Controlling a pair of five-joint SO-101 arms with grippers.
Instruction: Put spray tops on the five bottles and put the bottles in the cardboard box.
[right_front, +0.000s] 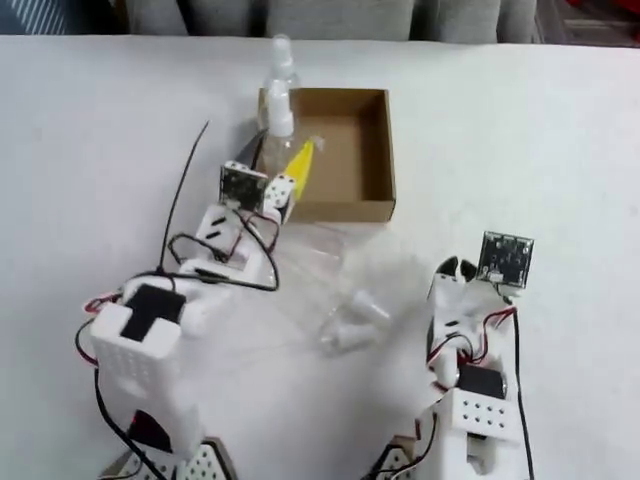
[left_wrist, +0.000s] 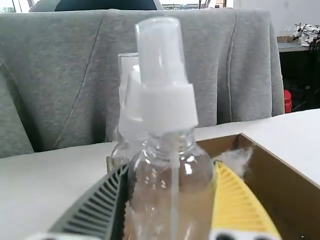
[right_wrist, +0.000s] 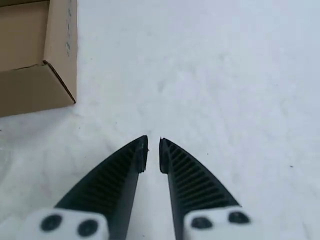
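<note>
In the left wrist view my left gripper (left_wrist: 170, 170) is shut on a clear bottle (left_wrist: 167, 195) with a white spray top (left_wrist: 162, 75), held upright between a grey finger (left_wrist: 95, 210) and a yellow finger (left_wrist: 237, 205). From above, this bottle (right_front: 277, 125) and the left gripper (right_front: 285, 160) are at the left wall of the cardboard box (right_front: 378, 150). A second topped bottle (right_front: 281, 62) stands just behind it, at the box's far left corner. More clear bottles (right_front: 335, 262) and a loose spray top (right_front: 362, 305) lie between the arms. The right gripper (right_wrist: 152, 150) is shut and empty over bare table.
The box's near corner (right_wrist: 47, 60) lies ahead of the right gripper in the right wrist view. A black cable (right_front: 180, 195) runs off the left arm across the table. Grey chair backs (left_wrist: 60, 75) stand beyond the table's far edge.
</note>
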